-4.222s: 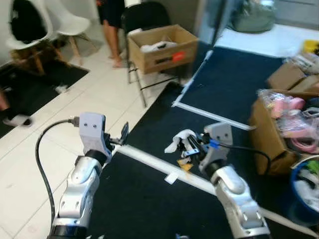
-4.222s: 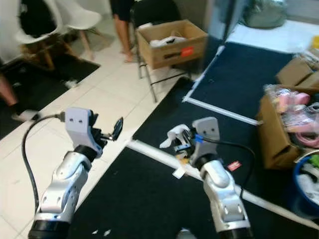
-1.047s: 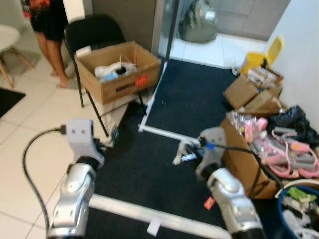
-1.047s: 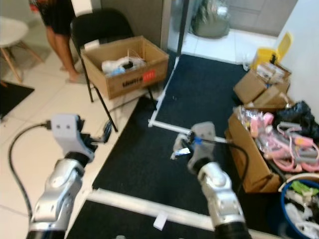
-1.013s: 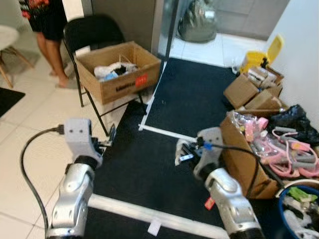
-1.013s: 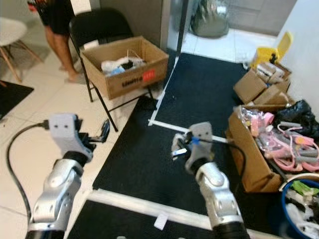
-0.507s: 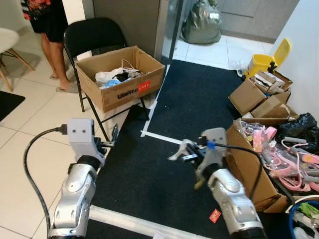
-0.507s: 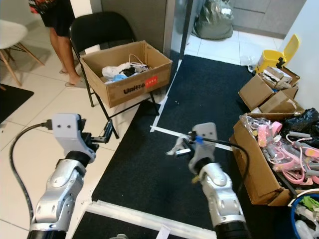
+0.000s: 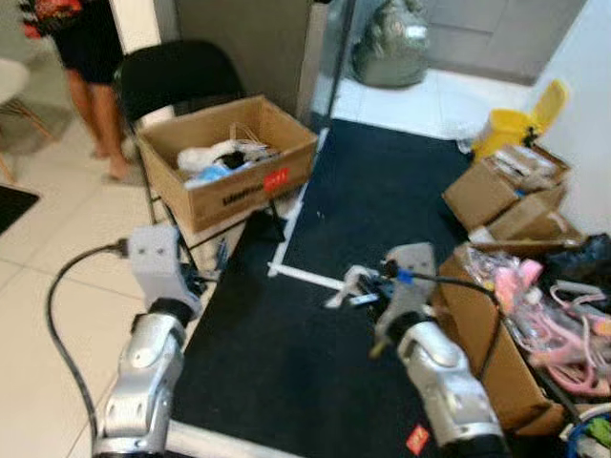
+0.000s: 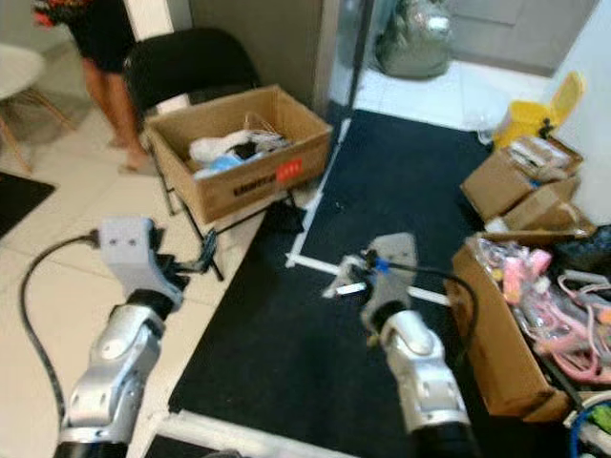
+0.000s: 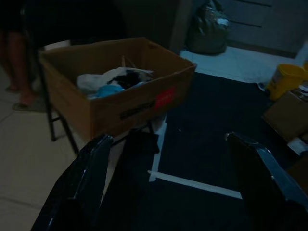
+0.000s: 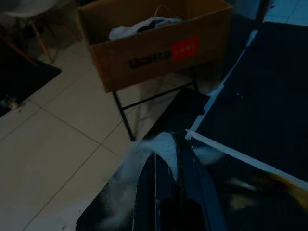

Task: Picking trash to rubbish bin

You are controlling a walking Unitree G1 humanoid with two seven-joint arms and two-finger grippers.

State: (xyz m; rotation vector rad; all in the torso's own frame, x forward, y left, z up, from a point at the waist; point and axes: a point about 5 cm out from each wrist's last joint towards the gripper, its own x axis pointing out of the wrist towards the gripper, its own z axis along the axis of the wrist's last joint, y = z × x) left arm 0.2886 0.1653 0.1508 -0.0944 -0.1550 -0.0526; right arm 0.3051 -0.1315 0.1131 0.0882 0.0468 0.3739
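My right gripper [image 9: 355,291] is shut on a crumpled white piece of trash [image 9: 349,282], held in the air above the dark mat; the white wad [image 12: 161,147] pokes out between the closed fingers in the right wrist view. My left gripper [image 9: 218,260] is raised at the mat's left edge, open with nothing in it, its two fingers [image 11: 82,183] spread wide in the left wrist view. Ahead on a black chair stands an open cardboard box [image 9: 229,157] with trash inside, also seen as the box [image 11: 118,89] and the box [image 12: 159,41] from the wrists.
A person [image 9: 81,67] stands at the back left by the chair. Cardboard boxes [image 9: 511,196] and a yellow bin [image 9: 506,129] lie at the right; a box of pink items [image 9: 535,315] sits close by my right arm. White tape lines [image 9: 305,277] cross the mat.
The camera has moved forward, bringing the box on the chair closer. My right gripper still holds the white trash; the left stays open.
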